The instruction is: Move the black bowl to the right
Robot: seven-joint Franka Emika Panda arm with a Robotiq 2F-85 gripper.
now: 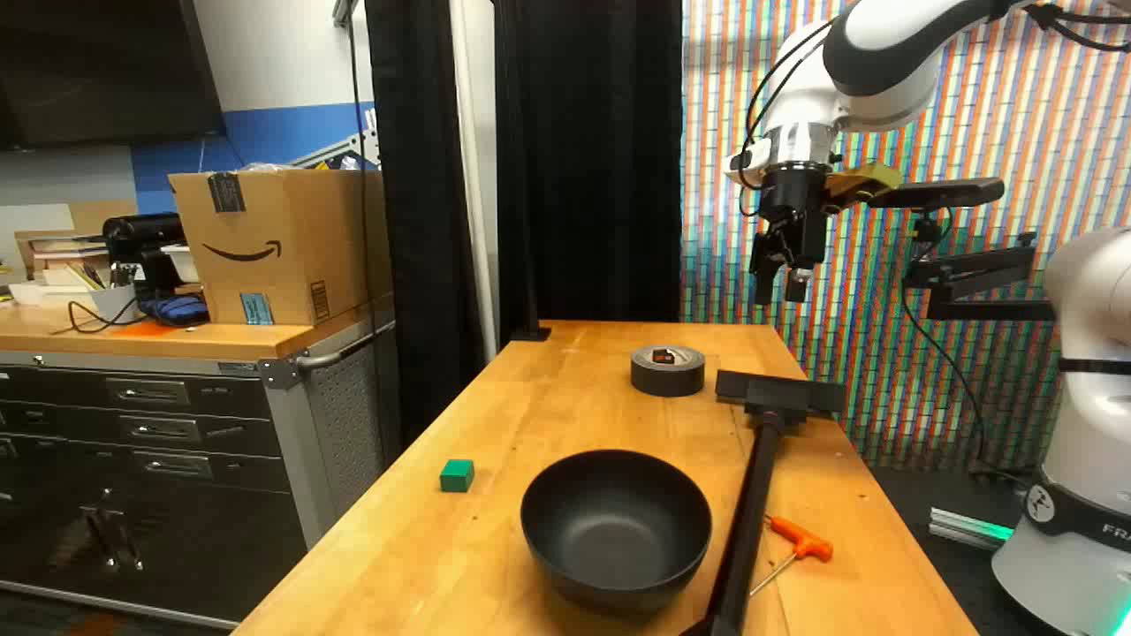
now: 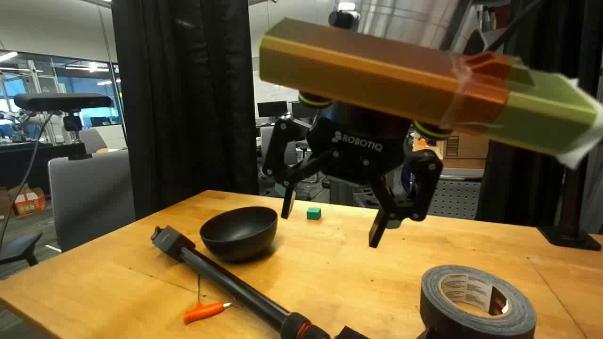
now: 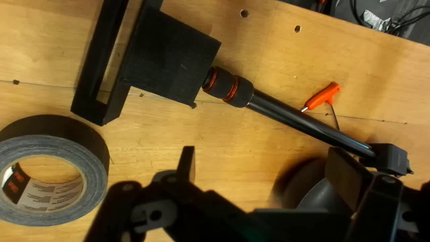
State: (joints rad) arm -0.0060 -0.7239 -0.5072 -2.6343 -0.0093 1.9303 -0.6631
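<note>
Zero of the move looks done, as I judge it. Hand (image 2: 330, 227) hangs in the air, fingers (image 2: 288, 205) spread wide, nothing between them. Black bowl (image 1: 616, 530) sits upright on the near part of the tabletop (image 1: 548, 406) in an exterior view: green block (image 1: 457, 476) to its left and farther off, black pole (image 1: 752, 508) just beside it on the right, tape roll (image 1: 667, 381) toward the far end. Can't tell if bowl and pole touch. Wrist view has the bowl on the right, partly behind a finger. Hand and bowl are well apart. Remaining, I'd say: get over the bowl, go down, pinch the rim, shift it right, set down, let go. Two caveats: one moment can't rule out a finished move, and whose right is meant isn't given. If it's right in that same view, pole and orange-handled tool (image 1: 802, 539) are in the path, so lifting looks safer than sliding.
</note>
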